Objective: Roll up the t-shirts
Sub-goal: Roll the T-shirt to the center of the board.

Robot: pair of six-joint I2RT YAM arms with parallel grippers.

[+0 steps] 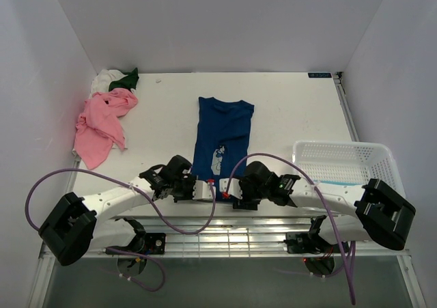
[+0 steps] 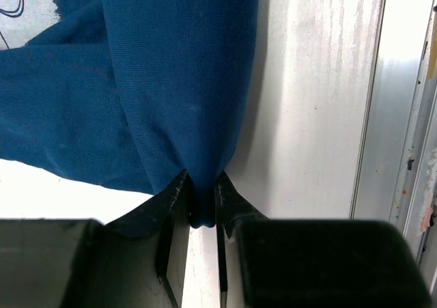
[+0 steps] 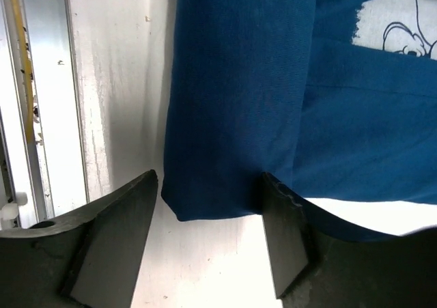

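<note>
The dark blue t-shirt (image 1: 224,134), a soft matte knit folded into a long narrow rectangle, is laid on the smooth white counter (image 1: 293,110) between the two arms, with its pale square print facing up. A rounded fold of its near hem is clamped between the dark wedge-shaped fingers of the left end effector (image 2: 202,200). The right end effector (image 3: 208,185) is held with its jaws wide apart around the hem's other corner, which is not gripped. A crumpled pink t-shirt (image 1: 102,123) is heaped far left, beside a white t-shirt (image 1: 106,80) and a dark green t-shirt (image 1: 126,81). A white mesh basket (image 1: 345,159) is seen at the right.
</note>
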